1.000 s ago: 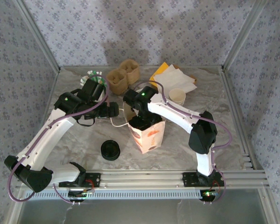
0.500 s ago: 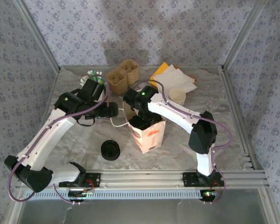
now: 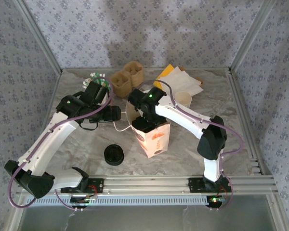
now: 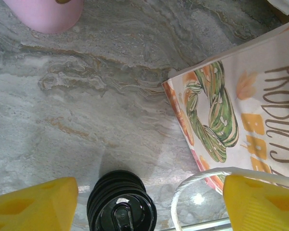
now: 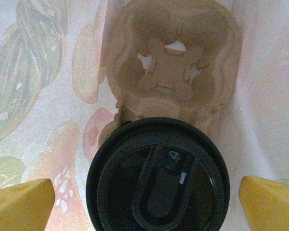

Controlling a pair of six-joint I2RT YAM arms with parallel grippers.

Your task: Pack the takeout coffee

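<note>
1. Takeout coffee cup [image 5: 156, 187], its round black plastic lid showing: set in the brown moulded-pulp carrier [image 5: 173, 57] inside the printed paper bag [image 3: 155, 140].
2. Right gripper [image 5: 145, 202]: fingers apart, flanking the lid without touching it.
3. Left gripper [image 4: 147, 202]: fingers apart, holding nothing.

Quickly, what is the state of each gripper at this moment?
Left gripper: open, holding nothing, beside the paper bag.
Right gripper: open, holding nothing, above the takeout coffee in the bag.

paper bag [image 4: 241, 96], printed "PRODUCT…", "BA…"
</note>
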